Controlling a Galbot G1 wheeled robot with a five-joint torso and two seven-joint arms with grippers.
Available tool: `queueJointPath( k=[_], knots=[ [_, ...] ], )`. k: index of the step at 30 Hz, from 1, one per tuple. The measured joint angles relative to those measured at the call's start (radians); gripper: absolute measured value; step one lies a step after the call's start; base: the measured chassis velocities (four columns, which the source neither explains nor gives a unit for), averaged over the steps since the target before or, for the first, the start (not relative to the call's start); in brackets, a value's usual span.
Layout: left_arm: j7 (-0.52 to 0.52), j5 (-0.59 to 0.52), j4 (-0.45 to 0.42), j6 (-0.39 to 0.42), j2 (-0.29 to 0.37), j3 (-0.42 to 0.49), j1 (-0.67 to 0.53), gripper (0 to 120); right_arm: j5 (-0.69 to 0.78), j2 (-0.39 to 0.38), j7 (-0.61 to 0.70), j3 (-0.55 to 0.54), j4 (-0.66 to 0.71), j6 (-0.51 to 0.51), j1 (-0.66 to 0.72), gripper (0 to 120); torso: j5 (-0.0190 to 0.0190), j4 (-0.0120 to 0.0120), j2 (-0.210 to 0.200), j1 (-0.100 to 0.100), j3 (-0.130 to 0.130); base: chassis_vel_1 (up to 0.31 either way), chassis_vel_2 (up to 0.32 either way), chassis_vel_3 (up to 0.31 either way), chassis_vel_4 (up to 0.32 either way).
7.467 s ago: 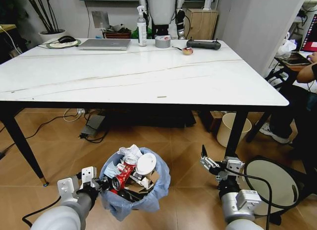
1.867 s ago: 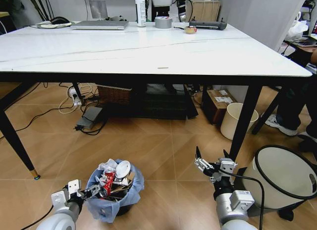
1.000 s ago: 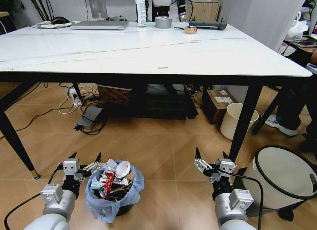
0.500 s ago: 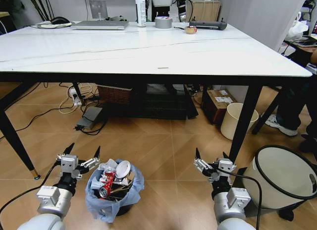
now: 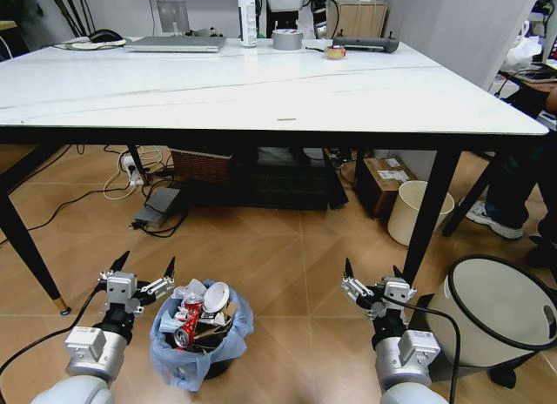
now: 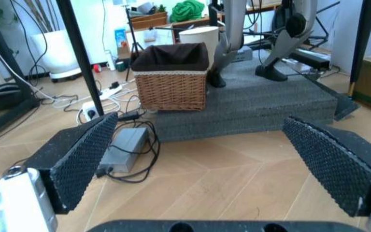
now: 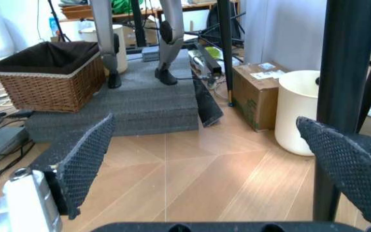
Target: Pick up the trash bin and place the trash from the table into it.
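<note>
The trash bin (image 5: 198, 341), dark with a light-blue bag over its rim, stands on the wooden floor in front of the table (image 5: 174, 95). It is heaped with trash (image 5: 202, 310): a red drink can, a white cup and crumpled tissues. My left gripper (image 5: 139, 278) hovers just left of the bin's rim, open and holding nothing. In the left wrist view its black pads (image 6: 76, 159) stand wide apart over bare floor. My right gripper (image 5: 372, 287) hangs low to the bin's right, also open, and its pads (image 7: 82, 159) are spread.
A laptop (image 5: 174, 43), tape roll (image 5: 287, 40) and bottle (image 5: 248, 12) sit at the table's far edge. A cream bucket (image 5: 413, 211) stands behind the black table leg (image 5: 428, 217). A wicker basket (image 6: 172, 77), cables and a round black-rimmed base (image 5: 505, 313) are nearby.
My left gripper has let go of the bin's rim, opened and drawn back to the bin's left. The bin rests on the floor. Over the last half second nothing moved.
</note>
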Motion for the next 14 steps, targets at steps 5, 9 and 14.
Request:
queueJointPath(
  k=[5, 9, 14],
  knots=[
    [-0.001, -0.001, 0.000, 0.001, 0.000, 0.001, 0.000, 100, 0.000, 0.000, 0.000, 0.000, 0.000, 0.000, 0.000, 100, 0.0000, 0.0000, 0.000, 0.000, 0.000, 0.000, 0.000, 0.000, 0.000],
    [-0.001, -0.001, 0.001, 0.001, 0.000, 0.001, 0.000, 100, 0.000, 0.000, 0.000, 0.000, 0.000, 0.001, 0.000, 100, 0.0000, 0.0000, 0.000, 0.000, 0.000, 0.000, 0.000, 0.000, 0.000],
    [-0.002, -0.002, 0.001, 0.002, 0.000, 0.001, 0.000, 100, 0.000, 0.000, 0.000, 0.000, 0.000, 0.001, 0.000, 100, 0.0000, 0.0000, 0.000, 0.000, 0.000, 0.000, 0.000, 0.000, 0.000]
  ],
)
